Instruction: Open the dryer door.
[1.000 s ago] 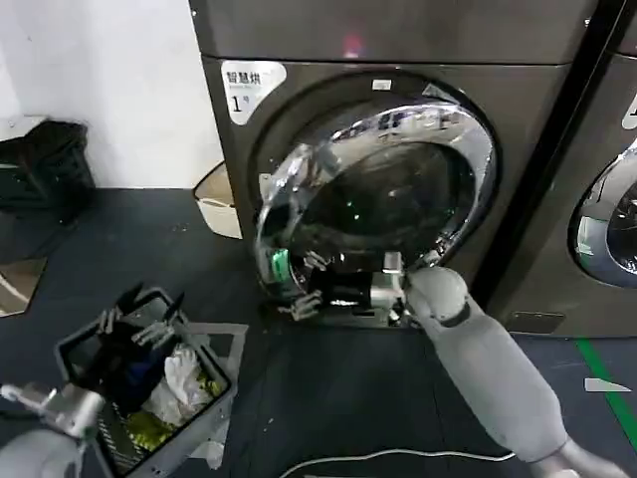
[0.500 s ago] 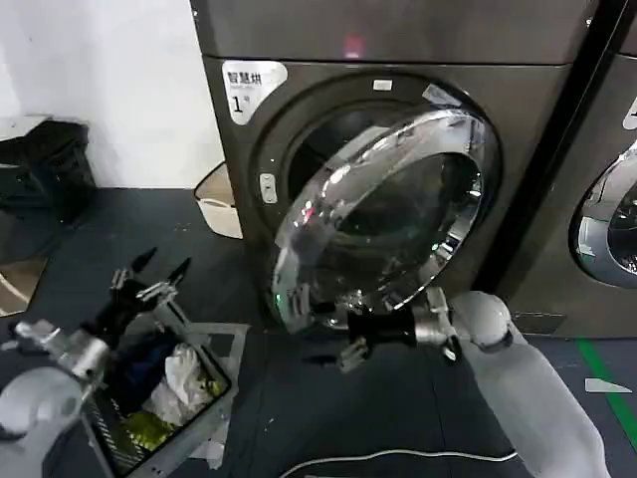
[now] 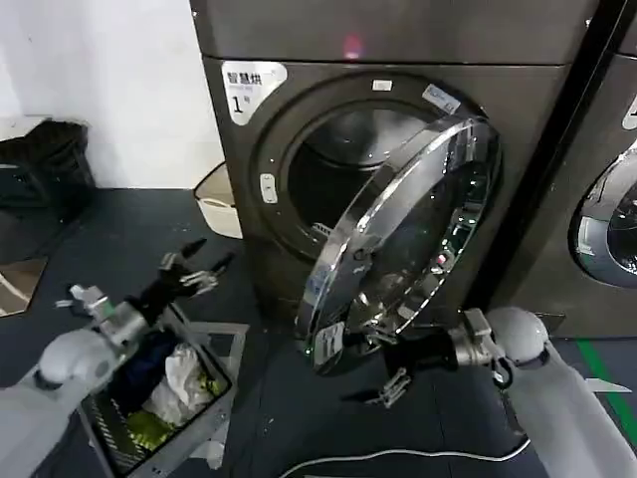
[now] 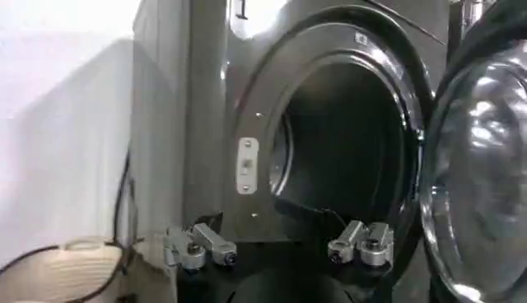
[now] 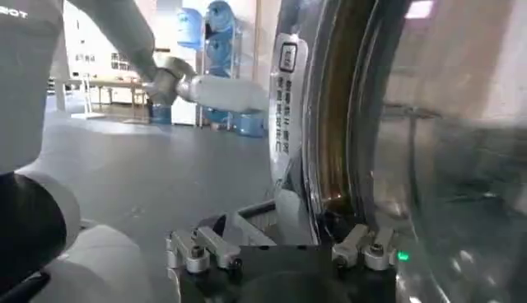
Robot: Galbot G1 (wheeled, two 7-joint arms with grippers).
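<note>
to the right of the drum mouth, the door stands open

below the dryer door's [image 3: 403,234] lower rim, the right gripper [image 3: 368,363] is seen with fingers spread apart, nothing clasped. the door is swung well clear of the drum opening [image 3: 343,164]. left of the door, the left gripper [image 3: 194,271] is held above a laundry basket [image 3: 214,393], fingers parted.

The dryer door [image 3: 398,239] has a shiny chrome ring around dark tinted glass, on a dark grey-brown machine [image 3: 398,40] bearing a white label [image 3: 251,88] with black characters and a "1". The floor [image 3: 129,239] is dark blue-grey with a green stripe [image 3: 602,383], and the wall [image 3: 109,80] is white. A grey basket [image 3: 159,438] holds white, yellow-green and dark blue laundry [image 3: 169,383]
</note>
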